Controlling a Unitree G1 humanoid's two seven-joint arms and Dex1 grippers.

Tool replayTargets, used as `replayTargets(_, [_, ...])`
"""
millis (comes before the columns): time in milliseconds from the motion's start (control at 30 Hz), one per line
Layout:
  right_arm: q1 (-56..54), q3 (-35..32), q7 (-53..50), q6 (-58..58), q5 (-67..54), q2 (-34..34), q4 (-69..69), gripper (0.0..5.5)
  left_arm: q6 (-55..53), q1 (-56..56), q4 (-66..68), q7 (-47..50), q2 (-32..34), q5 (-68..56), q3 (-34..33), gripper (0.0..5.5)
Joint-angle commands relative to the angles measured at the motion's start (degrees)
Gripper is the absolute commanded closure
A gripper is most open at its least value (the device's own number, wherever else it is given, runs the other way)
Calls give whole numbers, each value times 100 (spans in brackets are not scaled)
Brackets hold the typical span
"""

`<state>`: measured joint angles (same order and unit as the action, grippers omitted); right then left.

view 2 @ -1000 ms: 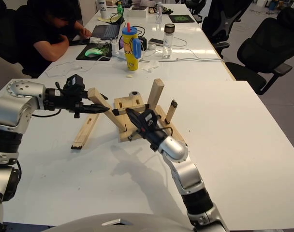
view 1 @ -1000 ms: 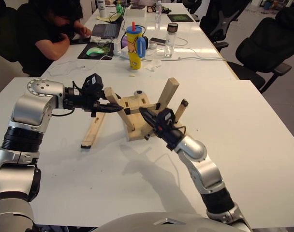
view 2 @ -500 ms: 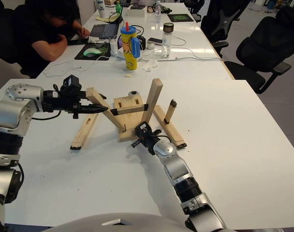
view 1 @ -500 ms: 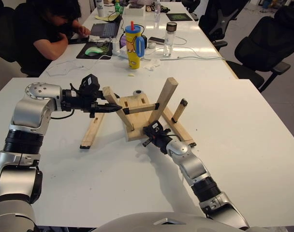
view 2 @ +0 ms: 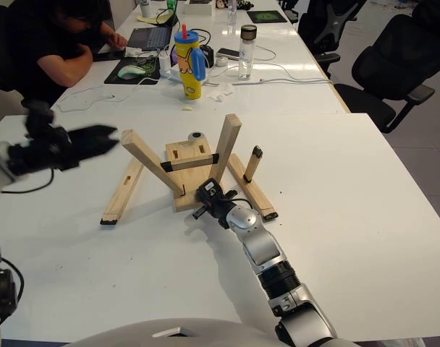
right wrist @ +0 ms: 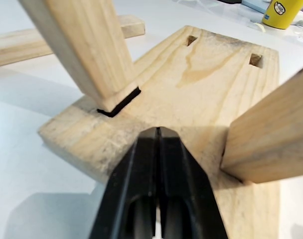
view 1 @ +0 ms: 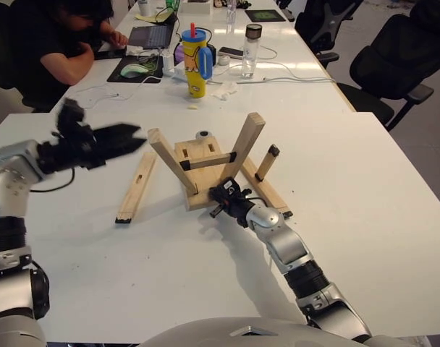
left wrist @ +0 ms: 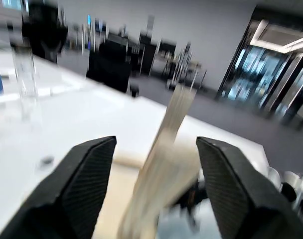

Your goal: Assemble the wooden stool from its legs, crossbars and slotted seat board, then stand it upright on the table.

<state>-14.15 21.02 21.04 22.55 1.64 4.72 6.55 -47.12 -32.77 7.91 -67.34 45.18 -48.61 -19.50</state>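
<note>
Our right hand (right wrist: 158,130) is closed, fingers pressed together with nothing between them. Its tip is over the near edge of the seat board (view 1: 199,149); we cannot tell whether it touches the wood. The seat board lies flat on the counter (view 1: 365,188). The hand points in between two pieces standing in the board's slots, the left leg (view 1: 171,160) and the right leg (view 1: 247,144). Each tilts outward, and a crossbar (view 1: 209,160) joins them.

Our left hand (view 1: 137,137) is open and empty. It hangs above the counter just left of the left leg's top, apart from it. Below it a loose leg (view 1: 137,186) lies flat on the counter. Right of the seat board another bar (view 1: 269,191) lies flat, with a short piece (view 1: 267,163) standing up from it.
</note>
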Motion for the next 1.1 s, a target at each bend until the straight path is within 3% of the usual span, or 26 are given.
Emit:
replayTargets(33, [357,144,98,480,123,151,547,550,-147,-1637,-468,1882,-932,-1310,-790,320])
replayTargets(133, [315,213,111,454,158,120,608,550,-153,-1858,-973,3111,-1624,-1610,-654,369])
replayTargets(200, [308,221,95,455,160,100,641,550,-322,-1386,-1296,3606,-1967,-1236,-14,402])
replayTargets(333, [217,326,127,587,196,67,720,550,158,1025,-1501,3698,-1302,1310,2884,473])
replayTargets(433, [133,355,146,639,231,96,847,550,746,907,-1137,4045,-1634,1757,2655,518])
replayTargets(567, [68,349,162,568,209,123,991,550,1649,-1053,-1350,4537,-2271,781,1055,548])
replayTargets(667, [60,345,181,560,200,151,1007,550,1641,-1839,-1706,4765,-2186,-65,251,548])
replayTargets(767, [100,313,169,579,185,171,970,550,1449,-1921,-1914,4985,-2017,-356,-80,548])
replayTargets(833, [109,289,142,596,177,156,963,550,1225,-1316,-2083,5080,-1886,-140,46,548])
replayTargets(900, [120,271,128,622,165,147,920,550,808,-149,-2323,5249,-1911,214,621,548])
replayTargets(1000, [154,266,182,751,113,164,805,550,370,1605,-2358,5507,-2059,1061,2228,548])
replayTargets(1033, [173,258,216,798,81,174,768,550,414,1839,-2325,5513,-2062,1354,2617,548])
replayTargets(1100, [178,279,233,806,121,242,762,550,619,1728,-2330,5642,-2237,1556,2652,548])
